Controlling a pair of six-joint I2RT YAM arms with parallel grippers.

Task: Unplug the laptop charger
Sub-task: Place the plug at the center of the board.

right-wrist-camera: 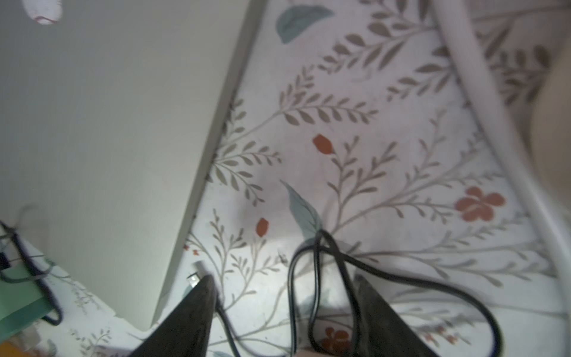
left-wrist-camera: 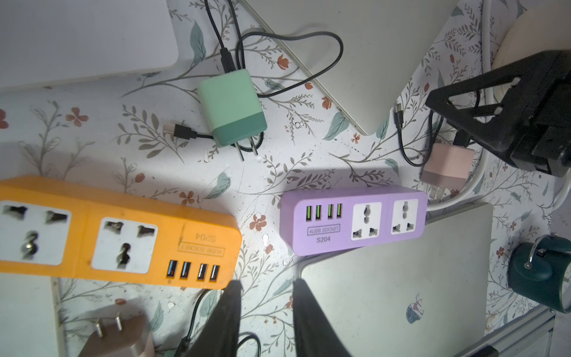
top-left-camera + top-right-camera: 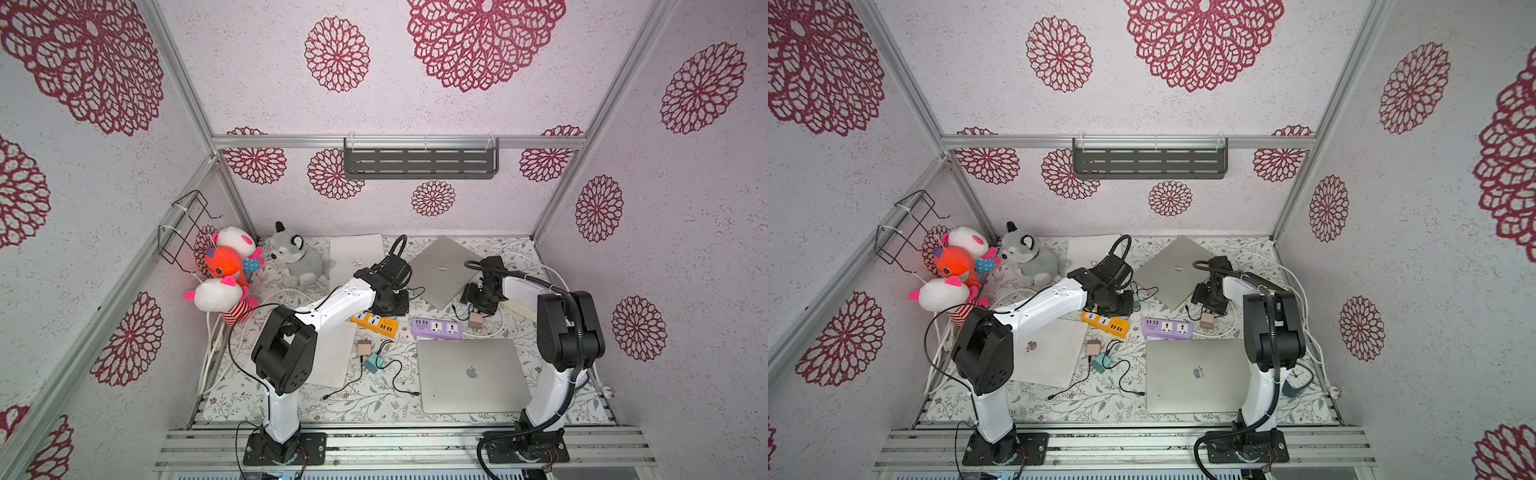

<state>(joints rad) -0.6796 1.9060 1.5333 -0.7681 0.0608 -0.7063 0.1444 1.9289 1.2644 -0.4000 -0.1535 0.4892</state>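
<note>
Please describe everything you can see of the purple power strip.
The purple power strip is a rounded, plastic-looking block lying flat, face up, on the floral table cover. Its face carries four USB ports with green inserts, the print "4USB SOCKET S204" and two white universal sockets, both empty. One long side runs along the silver laptop's edge; whether they touch is unclear. The pink charger lies unplugged beside its socket end.

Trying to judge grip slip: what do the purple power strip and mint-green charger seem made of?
Purple power strip: likely moulded plastic, matte, rounded edges, printed lettering. Mint-green charger: likely smooth two-tone plastic; its two prongs glint like bare metal.
</note>
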